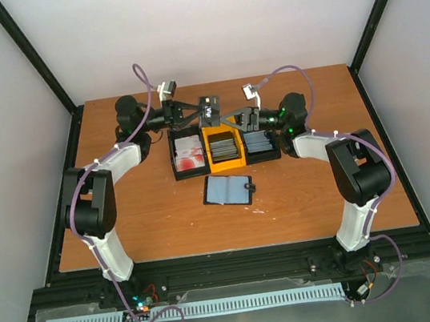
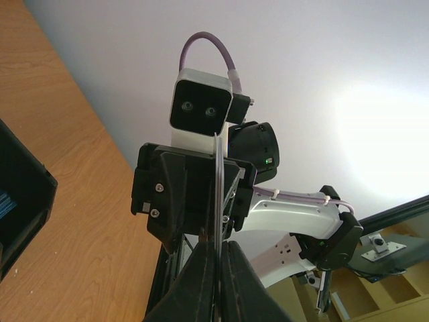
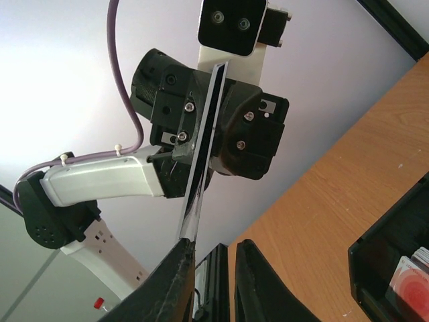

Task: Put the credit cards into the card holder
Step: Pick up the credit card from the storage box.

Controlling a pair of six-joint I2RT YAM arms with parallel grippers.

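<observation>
My left gripper (image 1: pixel 200 114) is shut on a dark grey credit card (image 1: pixel 210 111) and holds it in the air above the bins. In the left wrist view the card (image 2: pixel 217 194) shows edge-on, pinched between the gripper's (image 2: pixel 218 247) fingers. My right gripper (image 1: pixel 230 118) faces it from the right and is open. In the right wrist view the card's (image 3: pixel 203 154) free end touches the left finger (image 3: pixel 175 275) of the right gripper (image 3: pixel 213 247), with a gap to the other finger. The card holder (image 1: pixel 227 190) lies open on the table, pale blue-grey lining up.
Three bins stand side by side under the grippers: a black bin (image 1: pixel 174 157) with white and red cards (image 1: pixel 190 153), a yellow bin (image 1: pixel 210 155) with dark grey cards, a black bin (image 1: pixel 275 148) with blue cards. The table's back wall is close behind.
</observation>
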